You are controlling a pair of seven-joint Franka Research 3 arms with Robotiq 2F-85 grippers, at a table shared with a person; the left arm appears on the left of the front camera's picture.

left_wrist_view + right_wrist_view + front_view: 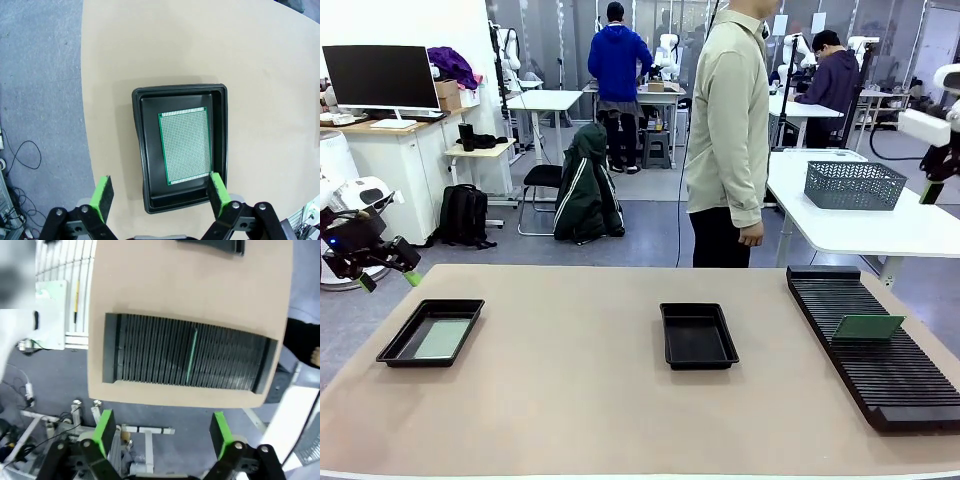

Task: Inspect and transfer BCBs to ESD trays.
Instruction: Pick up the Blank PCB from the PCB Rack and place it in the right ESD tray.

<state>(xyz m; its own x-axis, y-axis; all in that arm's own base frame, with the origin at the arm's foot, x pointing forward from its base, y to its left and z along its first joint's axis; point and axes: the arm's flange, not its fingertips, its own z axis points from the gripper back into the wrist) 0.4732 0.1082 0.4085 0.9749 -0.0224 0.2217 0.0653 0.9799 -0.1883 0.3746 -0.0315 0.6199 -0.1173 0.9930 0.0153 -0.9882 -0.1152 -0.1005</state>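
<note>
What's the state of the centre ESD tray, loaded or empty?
Empty: the front view shows the centre ESD tray with a bare black floor. The left ESD tray holds a BCB.

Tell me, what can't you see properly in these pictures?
- Front view: what lies inside the grey basket; its mesh walls hide it.
- Right wrist view: the BCB in the rack stands edge-on, so its face is hidden.
- Left wrist view: one corner of the left tray sits behind the pad of the left tool.
</note>
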